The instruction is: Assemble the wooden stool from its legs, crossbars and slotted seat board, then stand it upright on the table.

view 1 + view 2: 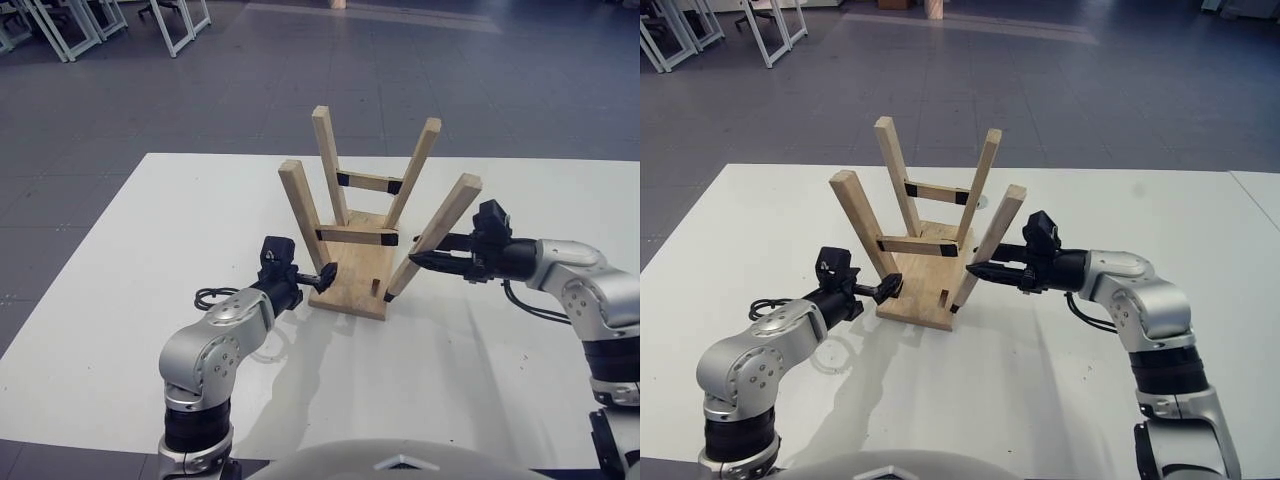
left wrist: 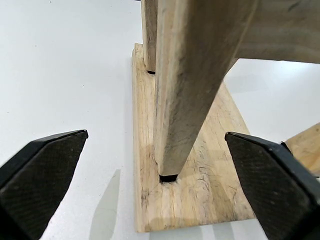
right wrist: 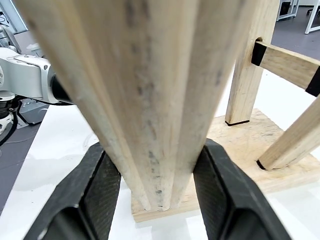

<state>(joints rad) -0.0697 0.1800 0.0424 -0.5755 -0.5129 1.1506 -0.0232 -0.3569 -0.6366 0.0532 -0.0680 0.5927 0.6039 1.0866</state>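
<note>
Right wrist view shows the right end effector (image 3: 157,200) clamped on a pale wooden stool leg (image 3: 150,75), the left end effector (image 1: 326,271) spread apart opposite, so fitting that leg into the seat board's empty slot seems next.

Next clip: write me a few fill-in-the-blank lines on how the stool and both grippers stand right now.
1. The stool sits upside down on the table, its ____ legs pointing up.
2. The right gripper is shut on one ____.
3. The left gripper is ____, beside the seat board.
Missing words: four; leg; open.
</note>
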